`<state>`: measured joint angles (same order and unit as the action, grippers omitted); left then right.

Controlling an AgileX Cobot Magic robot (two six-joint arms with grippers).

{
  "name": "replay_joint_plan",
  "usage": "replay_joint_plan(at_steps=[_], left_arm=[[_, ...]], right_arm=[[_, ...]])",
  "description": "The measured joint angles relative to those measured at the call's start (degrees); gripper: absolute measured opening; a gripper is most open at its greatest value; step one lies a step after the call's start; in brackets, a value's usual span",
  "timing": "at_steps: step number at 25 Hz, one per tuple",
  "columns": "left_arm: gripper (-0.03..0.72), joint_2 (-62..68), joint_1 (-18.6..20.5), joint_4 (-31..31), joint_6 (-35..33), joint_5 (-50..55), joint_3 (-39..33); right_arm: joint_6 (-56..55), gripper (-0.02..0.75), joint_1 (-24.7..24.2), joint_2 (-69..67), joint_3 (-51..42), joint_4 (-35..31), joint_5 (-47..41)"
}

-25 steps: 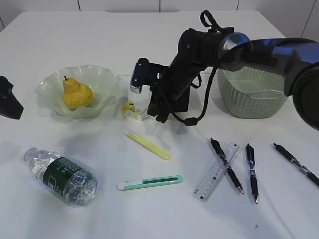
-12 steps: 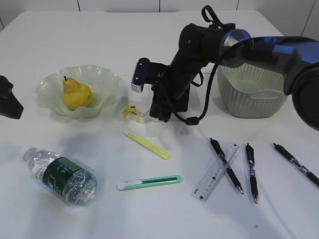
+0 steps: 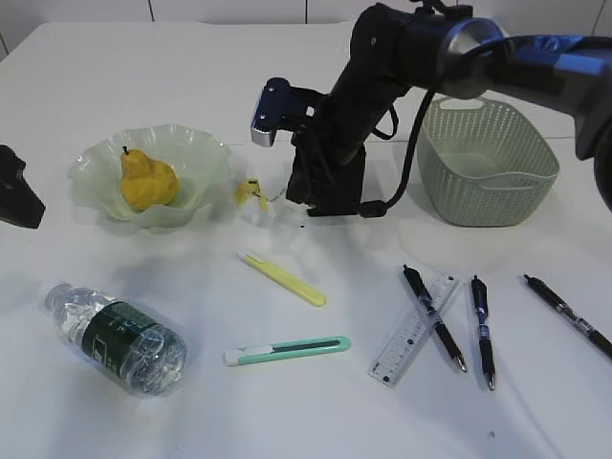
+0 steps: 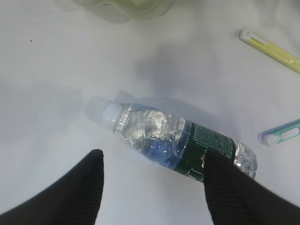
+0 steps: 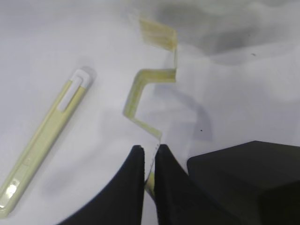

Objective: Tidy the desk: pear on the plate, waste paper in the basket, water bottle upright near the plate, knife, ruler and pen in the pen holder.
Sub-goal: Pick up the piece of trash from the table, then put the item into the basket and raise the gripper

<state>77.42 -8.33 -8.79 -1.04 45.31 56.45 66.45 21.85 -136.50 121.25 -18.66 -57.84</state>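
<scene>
White desk (image 3: pixel 143 402) carries everything. Right gripper (image 5: pixel 149 161) has its jaws pinched on the waste paper (image 5: pixel 152 89), near the plate (image 3: pixel 206 158). Left gripper (image 4: pixel 152 187) hangs with jaws wide apart over the lying water bottle (image 4: pixel 173 143), holding nothing.

White desk (image 3: pixel 143 67): plate (image 3: pixel 206 158) left of right gripper (image 3: pixel 287 196), basket (image 3: pixel 488 167) right of it, nearer the camera lie water bottle (image 3: pixel 120 337), two knives (image 3: pixel 282 278), ruler (image 3: pixel 413 330), three pens (image 3: pixel 483 330).
</scene>
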Motion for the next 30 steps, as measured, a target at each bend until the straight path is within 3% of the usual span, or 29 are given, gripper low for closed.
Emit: replay_joint_plan(at_steps=[15,30], left_arm=[[0.475,0.0,0.0,0.0,0.0,0.4,0.0],[0.475,0.0,0.0,0.0,0.0,0.6,0.0]], right_arm=[[-2.1,0.05,-1.1,12.0,0.0,0.0,-1.1],[-13.8,0.05,-19.5,16.1,0.0,-0.4,1.6]])
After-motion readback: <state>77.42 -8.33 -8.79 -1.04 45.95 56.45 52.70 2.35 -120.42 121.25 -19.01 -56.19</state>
